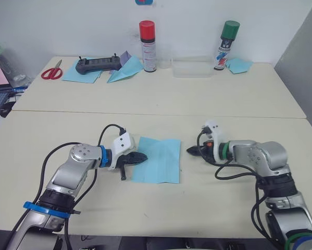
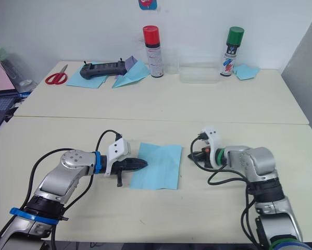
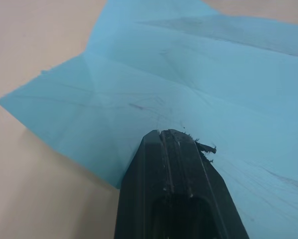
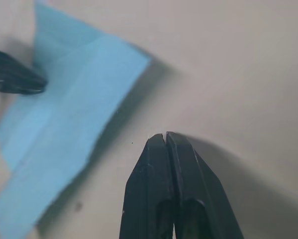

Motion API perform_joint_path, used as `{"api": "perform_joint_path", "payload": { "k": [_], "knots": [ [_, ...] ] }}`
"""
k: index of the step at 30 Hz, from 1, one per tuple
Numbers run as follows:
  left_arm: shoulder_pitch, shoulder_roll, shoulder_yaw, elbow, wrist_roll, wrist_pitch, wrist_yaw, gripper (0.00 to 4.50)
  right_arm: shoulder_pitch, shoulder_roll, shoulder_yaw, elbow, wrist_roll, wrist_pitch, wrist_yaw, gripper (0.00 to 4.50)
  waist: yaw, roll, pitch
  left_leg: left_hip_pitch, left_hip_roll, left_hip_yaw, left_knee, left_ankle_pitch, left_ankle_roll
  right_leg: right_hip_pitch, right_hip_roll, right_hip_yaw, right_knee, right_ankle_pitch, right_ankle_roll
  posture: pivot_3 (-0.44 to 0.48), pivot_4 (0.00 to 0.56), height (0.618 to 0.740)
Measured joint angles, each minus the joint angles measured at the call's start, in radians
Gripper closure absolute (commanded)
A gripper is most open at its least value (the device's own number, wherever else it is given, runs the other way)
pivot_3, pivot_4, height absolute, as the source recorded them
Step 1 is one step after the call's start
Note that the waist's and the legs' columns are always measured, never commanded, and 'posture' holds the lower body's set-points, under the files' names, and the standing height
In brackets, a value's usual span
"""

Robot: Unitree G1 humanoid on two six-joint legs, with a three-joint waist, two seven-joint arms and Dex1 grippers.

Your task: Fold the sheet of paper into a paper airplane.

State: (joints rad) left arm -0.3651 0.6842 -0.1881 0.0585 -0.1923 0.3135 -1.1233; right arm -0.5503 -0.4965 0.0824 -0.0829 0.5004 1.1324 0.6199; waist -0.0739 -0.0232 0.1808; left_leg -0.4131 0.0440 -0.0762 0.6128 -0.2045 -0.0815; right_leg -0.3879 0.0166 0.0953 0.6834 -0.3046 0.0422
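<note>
The sheet of paper (image 1: pixel 158 159) is light blue with faint creases and lies flat on the near table between my two arms. My left gripper (image 1: pixel 143 157) is shut, and its tip rests over the sheet's left edge; in the left wrist view its closed fingers (image 3: pixel 178 169) lie on the paper (image 3: pixel 198 74). My right gripper (image 1: pixel 190 151) is also shut and holds nothing. It hovers just off the sheet's right edge, apart from it. The right wrist view shows its closed fingertips (image 4: pixel 158 164) over bare table beside the paper (image 4: pixel 64 124).
On the far table stand a red-capped spray can (image 1: pixel 147 46), a green-capped spray can (image 1: pixel 226 46) and a clear plastic box (image 1: pixel 192 67). A black controller (image 1: pixel 97 64) lies on blue sheets beside a blue dart-shaped plane (image 1: pixel 125 72) and red scissors (image 1: pixel 51 72).
</note>
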Motion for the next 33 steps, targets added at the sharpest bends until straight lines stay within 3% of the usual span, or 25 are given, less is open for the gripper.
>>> {"api": "perform_joint_path", "payload": {
  "k": [3, 7, 12, 17, 26, 33],
  "knots": [
    [0.002, 0.000, 0.000, 0.000, 0.004, -0.006, 0.000, 4.50, 0.010, -0.018, 0.005, -0.074, -0.022, -0.149, 0.051, 4.44, 0.000, 0.000, 0.000, 0.000, 0.000, 0.000, 0.000, 0.000, 0.000, 0.000, 0.000, 0.000, 0.000, -0.001, 0.001, 0.000, 0.150, 0.740],
    [0.003, -0.001, -0.001, 0.004, 0.010, -0.020, 0.001, 4.50, 0.019, 0.050, 0.063, -0.140, -0.042, -0.291, 0.080, 4.44, 0.000, 0.000, 0.000, 0.000, 0.000, 0.000, 0.000, 0.000, 0.000, 0.001, 0.000, 0.000, 0.000, 0.000, 0.001, 0.000, 0.150, 0.740],
    [0.000, -0.003, -0.005, 0.017, 0.012, -0.041, -0.004, 4.50, 0.034, 0.167, 0.225, -0.021, -0.169, -0.420, 0.049, 4.44, 0.001, 0.000, 0.000, 0.000, 0.000, 0.000, 0.000, 0.000, 0.000, 0.000, 0.000, 0.000, 0.001, 0.000, 0.000, 0.000, 0.150, 0.740],
    [-0.018, -0.004, -0.021, 0.031, 0.021, -0.060, -0.010, 4.50, 0.033, 0.239, 0.277, 0.061, -0.226, -0.468, 0.030, 4.44, 0.009, 0.000, 0.000, 0.000, 0.000, 0.000, 0.001, 0.000, 0.000, 0.000, 0.000, 0.000, 0.001, 0.001, -0.001, 0.000, 0.150, 0.740],
    [-0.021, -0.010, -0.029, 0.033, 0.034, -0.065, -0.006, 4.50, 0.094, 0.170, 0.308, 0.066, -0.303, -0.538, 0.043, 4.44, 0.017, 0.001, -0.003, 0.004, 0.000, 0.000, 0.000, 0.000, 0.000, 0.004, 0.000, 0.000, 0.001, 0.000, 0.001, 0.000, 0.150, 0.740],
    [-0.018, -0.010, -0.037, 0.043, 0.038, -0.067, -0.004, 4.50, 0.126, 0.114, 0.247, 0.077, -0.322, -0.584, 0.029, 4.44, 0.018, 0.001, -0.004, 0.015, 0.000, 0.001, 0.000, 0.000, 0.000, 0.015, 0.000, 0.001, -0.002, -0.002, 0.003, 0.000, 0.150, 0.740]
  ]
}}
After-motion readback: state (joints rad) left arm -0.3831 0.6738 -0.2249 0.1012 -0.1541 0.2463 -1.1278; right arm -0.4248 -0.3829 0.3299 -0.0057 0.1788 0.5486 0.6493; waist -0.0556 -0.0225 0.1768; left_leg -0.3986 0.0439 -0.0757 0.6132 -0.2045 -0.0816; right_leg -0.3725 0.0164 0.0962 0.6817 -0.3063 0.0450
